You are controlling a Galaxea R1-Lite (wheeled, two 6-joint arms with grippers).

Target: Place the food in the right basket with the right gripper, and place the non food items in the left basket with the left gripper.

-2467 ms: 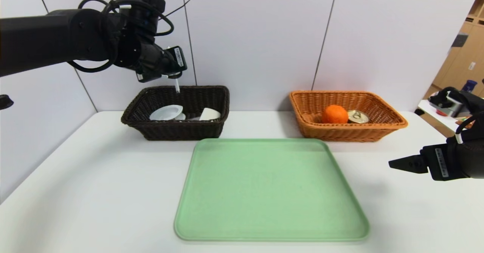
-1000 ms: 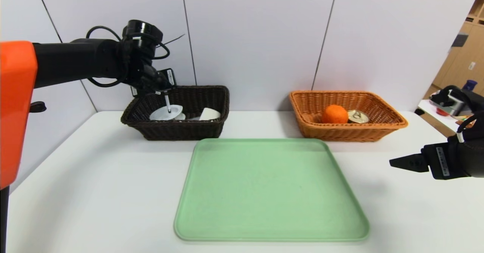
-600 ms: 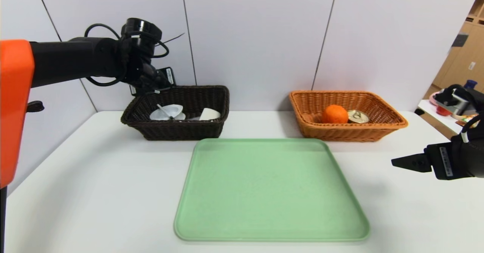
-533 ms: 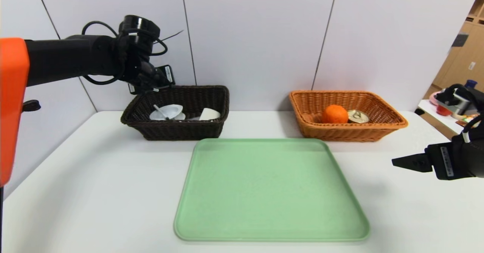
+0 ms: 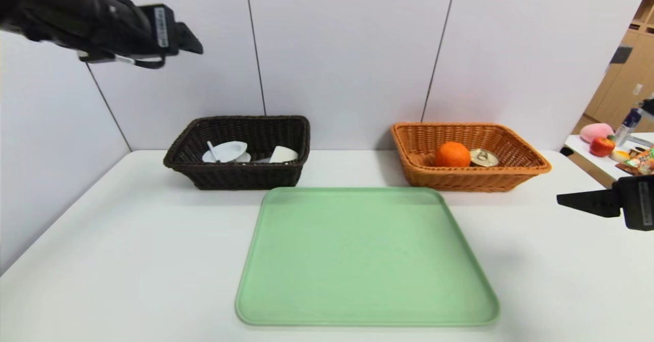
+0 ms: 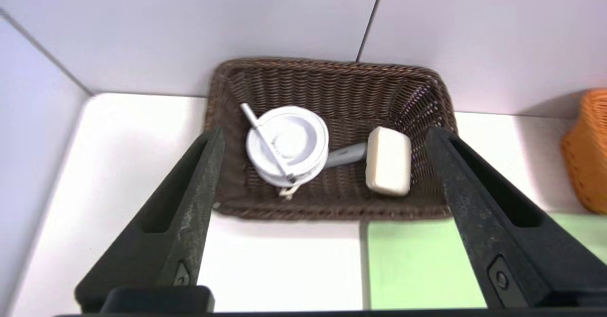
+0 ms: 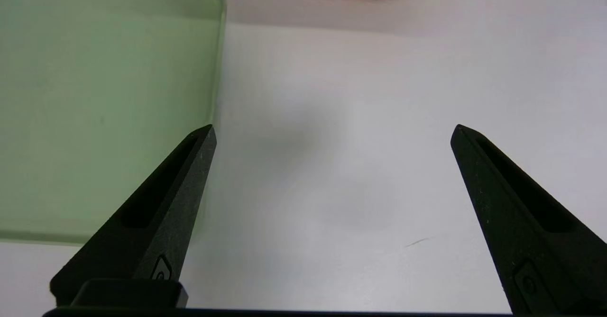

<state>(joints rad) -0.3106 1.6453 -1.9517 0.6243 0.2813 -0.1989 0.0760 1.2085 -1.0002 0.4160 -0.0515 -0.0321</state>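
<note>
Moved since before: left claw (image 5: 191, 43) had let go of the thin white stick (image 6: 266, 142) and risen high above the dark basket (image 5: 204, 176); the stick now lay across the white dish (image 6: 303, 139) below it.
Left claw state: fingers (image 6: 187, 203) stood wide apart with nothing between them.
Right claw: right claw (image 5: 572, 200) hung low over the bare counter (image 5: 127, 240), fingers (image 7: 170, 198) wide apart and holding nothing, the green tray (image 5: 286, 311) just to its inner side.
Non-food things: dish, stick, a grey handle (image 6: 346, 153) and a pale soap-like block (image 6: 389, 160) all sat in the dark basket, below and ahead of the left claw.
Food things: an orange (image 5: 452, 154) and a tin can (image 5: 484, 157) sat in the orange basket (image 5: 434, 181), ahead of the right claw and well apart from it.
Handling, judged: stick looked light and thin, best pinched mid-length; dish seemed stiff and possibly brittle, best taken by the rim; orange round and liable to roll, best gripped across its middle.
Writing: small labels on the claw bodies were too small to read; no brand was legible on the can.
</note>
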